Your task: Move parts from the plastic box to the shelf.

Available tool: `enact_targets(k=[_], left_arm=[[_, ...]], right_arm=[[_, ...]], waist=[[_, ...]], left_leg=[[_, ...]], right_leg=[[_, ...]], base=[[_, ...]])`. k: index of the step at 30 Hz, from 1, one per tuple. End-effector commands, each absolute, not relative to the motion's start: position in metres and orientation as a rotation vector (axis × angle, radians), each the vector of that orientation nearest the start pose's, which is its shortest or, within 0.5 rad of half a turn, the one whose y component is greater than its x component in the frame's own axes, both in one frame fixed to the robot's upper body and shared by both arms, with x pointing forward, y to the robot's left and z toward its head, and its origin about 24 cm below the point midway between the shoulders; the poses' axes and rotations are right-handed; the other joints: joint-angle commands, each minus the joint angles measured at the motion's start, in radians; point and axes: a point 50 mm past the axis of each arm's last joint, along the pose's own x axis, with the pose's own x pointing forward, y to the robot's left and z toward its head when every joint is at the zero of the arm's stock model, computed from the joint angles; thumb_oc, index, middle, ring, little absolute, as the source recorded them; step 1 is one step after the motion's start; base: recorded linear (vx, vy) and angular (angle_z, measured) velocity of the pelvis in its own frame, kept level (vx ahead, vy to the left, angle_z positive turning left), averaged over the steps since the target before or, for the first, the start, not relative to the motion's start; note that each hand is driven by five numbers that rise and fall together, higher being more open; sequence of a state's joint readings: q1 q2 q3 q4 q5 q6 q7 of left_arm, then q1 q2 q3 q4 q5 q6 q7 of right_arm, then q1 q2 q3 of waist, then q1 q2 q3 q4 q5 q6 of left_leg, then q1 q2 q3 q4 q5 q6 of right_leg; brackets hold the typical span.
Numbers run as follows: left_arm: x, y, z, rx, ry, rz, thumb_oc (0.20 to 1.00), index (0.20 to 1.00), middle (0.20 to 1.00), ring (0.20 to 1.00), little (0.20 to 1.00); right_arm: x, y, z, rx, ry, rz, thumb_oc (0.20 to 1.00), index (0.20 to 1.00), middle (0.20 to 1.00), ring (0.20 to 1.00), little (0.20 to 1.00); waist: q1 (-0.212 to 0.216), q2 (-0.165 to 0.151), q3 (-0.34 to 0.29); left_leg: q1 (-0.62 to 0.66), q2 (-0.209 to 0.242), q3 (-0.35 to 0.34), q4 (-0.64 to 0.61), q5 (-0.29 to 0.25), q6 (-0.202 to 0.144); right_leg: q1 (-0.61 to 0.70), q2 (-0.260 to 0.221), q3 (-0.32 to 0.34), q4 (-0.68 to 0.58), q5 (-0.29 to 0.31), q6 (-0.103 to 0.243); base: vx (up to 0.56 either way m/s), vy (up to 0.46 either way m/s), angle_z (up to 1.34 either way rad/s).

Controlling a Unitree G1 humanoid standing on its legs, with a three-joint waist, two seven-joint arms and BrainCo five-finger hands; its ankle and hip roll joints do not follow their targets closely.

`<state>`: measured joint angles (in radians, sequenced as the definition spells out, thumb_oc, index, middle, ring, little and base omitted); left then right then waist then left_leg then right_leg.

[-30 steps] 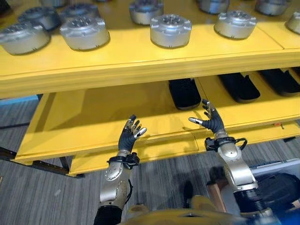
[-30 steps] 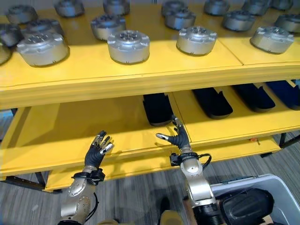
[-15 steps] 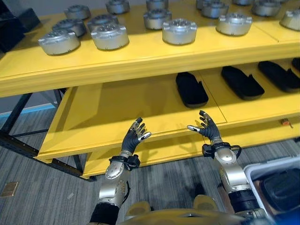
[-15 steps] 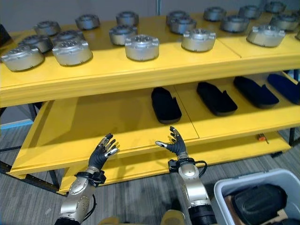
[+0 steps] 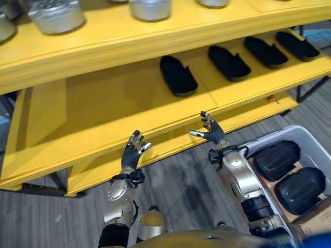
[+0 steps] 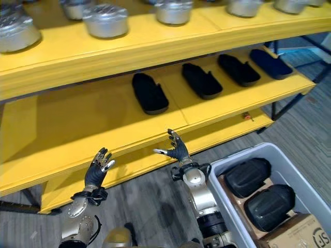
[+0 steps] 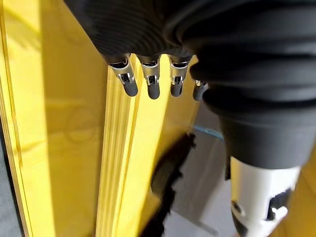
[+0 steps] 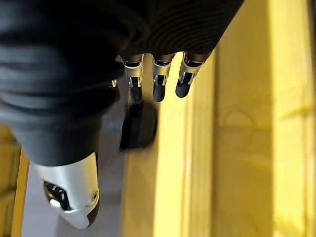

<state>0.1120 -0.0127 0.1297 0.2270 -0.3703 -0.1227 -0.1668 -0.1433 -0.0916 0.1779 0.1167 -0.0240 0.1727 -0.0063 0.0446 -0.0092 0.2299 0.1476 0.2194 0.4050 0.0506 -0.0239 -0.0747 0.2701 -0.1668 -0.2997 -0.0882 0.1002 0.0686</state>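
A pale grey plastic box (image 5: 289,132) stands on the floor at my lower right. Two bulky black parts (image 5: 276,159) (image 5: 300,190) lie in it. On the yellow shelf's middle board (image 5: 103,98), several flat black parts (image 5: 177,75) lie in a row. My left hand (image 5: 132,153) and right hand (image 5: 211,133) are raised in front of that board's front edge, both open and empty. In the wrist views, the left hand's fingers (image 7: 150,86) and the right hand's fingers (image 8: 158,86) point straight out over yellow shelf boards.
Silver round parts (image 5: 57,15) stand on the top board above. A lower yellow board (image 5: 170,147) juts out just under the hands. A cardboard box (image 6: 300,235) sits beside the black parts in the plastic box. Grey carpet floor lies below.
The camera has swung down and to the right, bringing the plastic box and its black parts into view. Both hands keep the same raised, open pose.
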Motion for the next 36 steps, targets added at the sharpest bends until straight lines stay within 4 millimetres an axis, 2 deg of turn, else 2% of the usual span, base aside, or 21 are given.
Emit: enact_targets(k=[1, 9, 11, 15, 19, 21, 22, 25, 27, 29, 30, 31, 32, 33, 35, 36], left_arm=[[0.237, 0.161, 0.01, -0.382, -0.01, -0.014, 1.0, 1.0, 1.0, 1.0, 1.0], [0.236, 0.147, 0.003, -0.381, 0.029, -0.067, 1.0, 1.0, 1.0, 1.0, 1.0], [0.233, 0.143, -0.001, -0.394, 0.046, -0.07, 1.0, 1.0, 1.0, 1.0, 1.0], [0.231, 0.14, -0.002, -0.393, 0.05, -0.079, 1.0, 1.0, 1.0, 1.0, 1.0], [0.233, 0.13, 0.0, -0.397, 0.046, -0.113, 1.0, 1.0, 1.0, 1.0, 1.0], [0.232, 0.129, -0.001, -0.399, 0.046, -0.115, 1.0, 1.0, 1.0, 1.0, 1.0], [0.233, 0.124, 0.002, -0.408, 0.037, -0.129, 1.0, 1.0, 1.0, 1.0, 1.0], [0.233, 0.121, 0.002, -0.411, 0.039, -0.133, 1.0, 1.0, 1.0, 1.0, 1.0], [0.234, 0.122, 0.003, -0.412, 0.036, -0.129, 1.0, 1.0, 1.0, 1.0, 1.0], [0.235, 0.126, 0.005, -0.401, 0.026, -0.116, 1.0, 1.0, 1.0, 1.0, 1.0], [0.236, 0.129, 0.006, -0.394, 0.021, -0.108, 1.0, 1.0, 1.0, 1.0, 1.0], [0.237, 0.14, 0.011, -0.375, 0.001, -0.084, 1.0, 1.0, 1.0, 1.0, 1.0], [0.238, 0.142, 0.014, -0.366, -0.013, -0.082, 1.0, 1.0, 1.0, 1.0, 1.0], [0.238, 0.143, 0.016, -0.36, -0.019, -0.081, 1.0, 1.0, 1.0, 1.0, 1.0], [0.237, 0.143, 0.014, -0.362, -0.009, -0.079, 1.0, 1.0, 1.0, 1.0, 1.0], [0.236, 0.142, 0.014, -0.36, -0.006, -0.081, 1.0, 1.0, 1.0, 1.0, 1.0]], right_arm=[[0.285, -0.128, 0.059, -0.108, 0.024, 0.108, 1.0, 1.0, 1.0, 1.0, 1.0], [0.277, -0.151, 0.05, -0.086, 0.059, 0.009, 1.0, 1.0, 1.0, 1.0, 1.0], [0.272, -0.165, 0.049, -0.088, 0.066, -0.053, 1.0, 1.0, 1.0, 1.0, 1.0], [0.27, -0.175, 0.051, -0.094, 0.058, -0.096, 1.0, 1.0, 1.0, 1.0, 1.0], [0.262, -0.198, 0.047, -0.103, 0.072, -0.198, 1.0, 1.0, 1.0, 1.0, 1.0], [0.261, -0.2, 0.048, -0.103, 0.068, -0.207, 1.0, 1.0, 1.0, 1.0, 1.0], [0.255, -0.211, 0.049, -0.116, 0.068, -0.254, 1.0, 1.0, 1.0, 1.0, 1.0], [0.253, -0.216, 0.05, -0.128, 0.062, -0.271, 1.0, 1.0, 1.0, 1.0, 1.0], [0.253, -0.214, 0.051, -0.139, 0.058, -0.263, 1.0, 1.0, 1.0, 1.0, 1.0], [0.255, -0.21, 0.051, -0.145, 0.058, -0.245, 1.0, 1.0, 1.0, 1.0, 1.0], [0.258, -0.206, 0.052, -0.149, 0.057, -0.229, 1.0, 1.0, 1.0, 1.0, 1.0], [0.267, -0.19, 0.055, -0.149, 0.042, -0.175, 1.0, 1.0, 1.0, 1.0, 1.0], [0.27, -0.186, 0.057, -0.152, 0.033, -0.161, 1.0, 1.0, 1.0, 1.0, 1.0], [0.27, -0.185, 0.056, -0.157, 0.034, -0.154, 1.0, 1.0, 1.0, 1.0, 1.0], [0.268, -0.189, 0.051, -0.163, 0.056, -0.161, 1.0, 1.0, 1.0, 1.0, 1.0], [0.268, -0.19, 0.049, -0.163, 0.067, -0.162, 1.0, 1.0, 1.0, 1.0, 1.0]], waist=[[-0.027, 0.035, -0.011], [-0.087, 0.049, -0.04], [-0.109, 0.058, -0.05], [-0.125, 0.062, -0.053], [-0.16, 0.058, -0.051], [-0.165, 0.059, -0.053], [-0.18, 0.05, -0.054], [-0.192, 0.042, -0.047], [-0.19, 0.037, -0.044], [-0.171, 0.019, -0.035], [-0.152, 0.006, -0.021], [-0.087, -0.019, 0.027], [-0.052, -0.033, 0.063], [-0.036, -0.035, 0.091], [-0.037, -0.026, 0.102], [-0.034, -0.018, 0.105]], left_leg=[[0.06, -0.02, -0.095, -0.138, 0.07, -0.007], [0.057, 0.004, -0.098, -0.138, 0.06, -0.001], [0.058, 0.018, -0.093, -0.138, 0.061, -0.002], [0.056, 0.032, -0.09, -0.138, 0.063, -0.001], [0.068, 0.061, -0.073, -0.138, 0.057, 0.001], [0.067, 0.065, -0.073, -0.138, 0.057, 0.001], [0.067, 0.076, -0.079, -0.138, 0.061, 0.007], [0.083, 0.085, -0.085, -0.138, 0.067, 0.015], [0.098, 0.086, -0.091, -0.138, 0.069, 0.022], [0.099, 0.064, -0.127, -0.124, 0.082, 0.029], [0.077, 0.036, -0.179, -0.076, 0.066, 0.032], [0.005, -0.053, -0.301, 0.004, 0.045, 0.038], [-0.055, -0.086, -0.315, 0.031, 0.041, 0.044], [-0.093, -0.095, -0.292, 0.026, 0.046, 0.053], [-0.081, -0.077, -0.247, -0.027, 0.064, 0.052], [-0.096, -0.089, -0.257, -0.066, 0.076, 0.052]], right_leg=[[-0.036, -0.014, 0.025, 0.001, -0.067, -0.041], [-0.071, 0.026, 0.039, 0.001, -0.095, -0.042], [-0.084, 0.044, 0.043, 0.001, -0.1, -0.042], [-0.099, 0.062, 0.049, 0.001, -0.104, -0.041], [-0.105, 0.096, 0.054, 0.001, -0.103, -0.034], [-0.106, 0.1, 0.058, 0.001, -0.1, -0.035], [-0.105, 0.117, 0.077, 0.001, -0.091, -0.031], [-0.102, 0.138, 0.095, 0.001, -0.078, -0.03], [-0.098, 0.146, 0.104, 0.001, -0.076, -0.033], [-0.101, 0.151, 0.126, 0.001, -0.068, -0.041], [-0.095, 0.154, 0.147, 0.001, -0.065, -0.047], [-0.086, 0.17, 0.211, 0.001, -0.068, -0.061], [-0.071, 0.176, 0.232, 0.001, -0.065, -0.061], [-0.059, 0.185, 0.241, 0.001, -0.061, -0.06], [-0.038, 0.19, 0.236, 0.001, -0.057, -0.061], [-0.029, 0.193, 0.238, 0.001, -0.064, -0.066]], base=[[0.02, -0.143, -0.56], [0.01, -0.101, -0.14], [0.0, -0.174, -0.02], [-0.01, -0.125, -0.06], [0.04, -0.186, -0.07], [0.03, -0.156, -0.07], [0.04, -0.223, -0.13], [0.05, -0.246, -0.04], [0.03, -0.147, -0.11], [0.01, -0.184, -0.43], [-0.01, -0.358, -0.62], [-0.04, -0.395, -0.69], [-0.06, -0.365, -1.07], [0.0, -0.18, -1.69], [0.12, -0.019, -1.38], [0.17, 0.01, -0.15]])
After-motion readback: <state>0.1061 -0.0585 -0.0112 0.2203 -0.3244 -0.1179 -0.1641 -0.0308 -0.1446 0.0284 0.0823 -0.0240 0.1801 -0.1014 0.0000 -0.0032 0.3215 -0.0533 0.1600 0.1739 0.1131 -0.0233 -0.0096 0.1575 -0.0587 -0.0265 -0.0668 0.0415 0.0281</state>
